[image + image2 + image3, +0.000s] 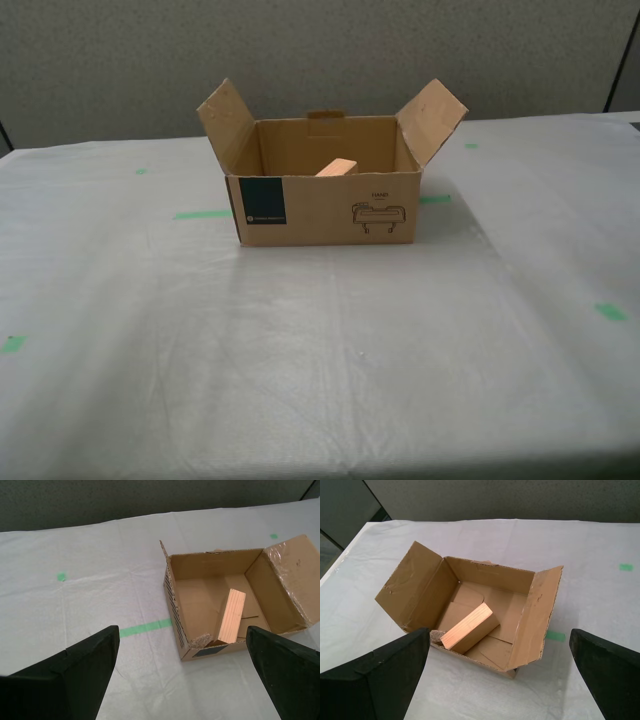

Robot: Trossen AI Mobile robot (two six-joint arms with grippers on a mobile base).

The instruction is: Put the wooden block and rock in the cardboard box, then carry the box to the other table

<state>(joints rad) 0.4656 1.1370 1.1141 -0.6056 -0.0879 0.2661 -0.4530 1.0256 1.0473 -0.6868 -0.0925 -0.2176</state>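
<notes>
Both my first claw [499, 672] and second claw [182, 672] hang wide open, empty. The block [466, 628] leans in the box [325, 207]; a nudge topples it.

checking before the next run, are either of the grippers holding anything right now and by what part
Nothing is held. My first gripper and my second gripper are both open and empty, clear of the cardboard box; the wooden block lies inside it.
</notes>
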